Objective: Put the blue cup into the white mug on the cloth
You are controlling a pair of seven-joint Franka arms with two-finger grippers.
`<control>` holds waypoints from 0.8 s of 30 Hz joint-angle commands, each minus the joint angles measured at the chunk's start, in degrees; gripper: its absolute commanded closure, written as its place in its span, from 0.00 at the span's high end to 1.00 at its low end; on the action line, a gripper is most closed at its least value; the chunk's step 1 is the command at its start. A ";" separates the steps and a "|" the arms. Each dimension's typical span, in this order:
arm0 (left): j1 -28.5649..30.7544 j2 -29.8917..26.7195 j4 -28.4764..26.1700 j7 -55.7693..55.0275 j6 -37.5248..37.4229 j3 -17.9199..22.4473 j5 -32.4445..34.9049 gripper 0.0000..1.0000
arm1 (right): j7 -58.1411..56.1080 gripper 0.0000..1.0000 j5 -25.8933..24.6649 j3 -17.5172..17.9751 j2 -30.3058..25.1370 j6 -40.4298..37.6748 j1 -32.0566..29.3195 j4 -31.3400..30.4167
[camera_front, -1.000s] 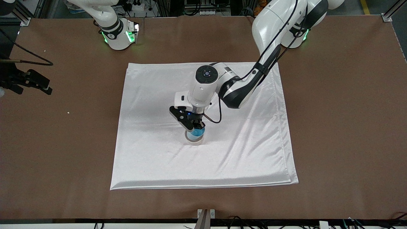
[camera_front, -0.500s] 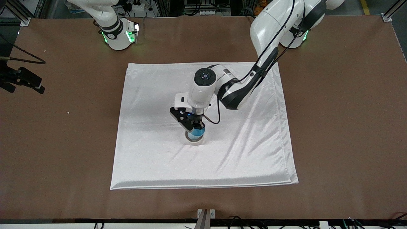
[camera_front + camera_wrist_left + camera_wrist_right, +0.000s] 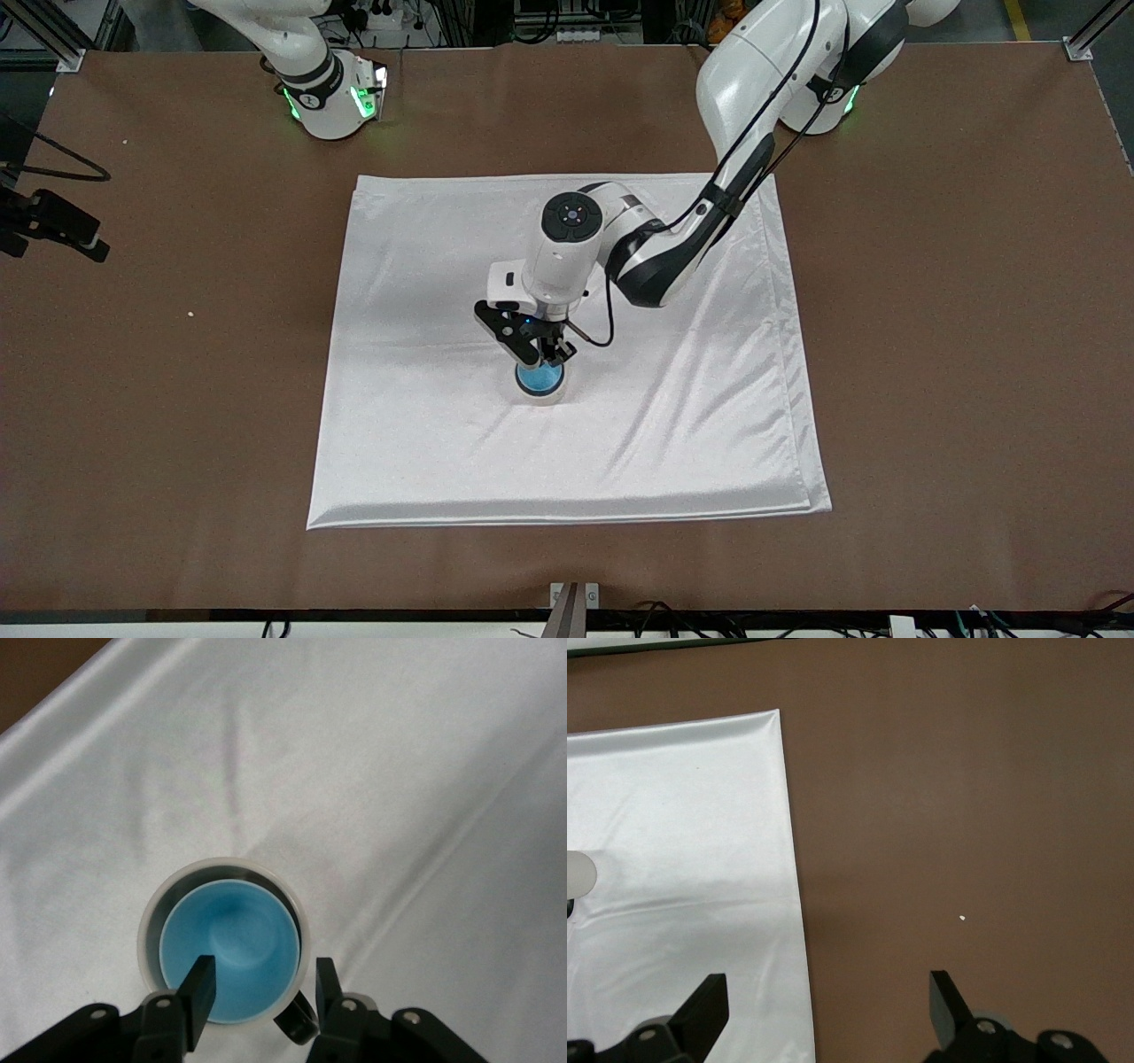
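The blue cup [image 3: 539, 378] sits inside the white mug [image 3: 543, 397], which stands upright near the middle of the cloth [image 3: 425, 443]. My left gripper [image 3: 541, 353] is open just above them. In the left wrist view the cup [image 3: 230, 943] fills the mug [image 3: 149, 921]. The black fingers [image 3: 199, 988] stand apart on either side of the cup's rim and do not press it. The mug's black handle [image 3: 301, 1024] shows beside one finger. My right gripper [image 3: 58, 230] is open and empty over the bare table at the right arm's end.
The brown table [image 3: 957, 354] surrounds the cloth. The right wrist view shows a corner of the cloth [image 3: 682, 833] and bare table with a small white speck [image 3: 962, 919]. The speck also shows in the front view [image 3: 190, 314].
The left gripper has opened and let go of the blue cup, which has sunk lower into the mug. The right gripper has drifted farther out toward its end of the table.
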 commanded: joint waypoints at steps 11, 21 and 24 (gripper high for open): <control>1.06 -2.92 0.83 -0.60 0.05 0.30 0.58 1.00 | -0.67 1.00 0.75 0.47 0.48 -0.87 -0.72 1.29; 3.70 -13.28 -0.13 -6.21 -13.03 0.04 -0.74 1.00 | -1.99 1.00 1.02 0.47 0.48 -0.96 -1.24 1.21; 4.75 -17.15 -1.36 -11.13 -17.16 -0.05 -1.18 1.00 | -2.08 1.00 1.02 0.47 0.48 -0.96 -1.24 1.29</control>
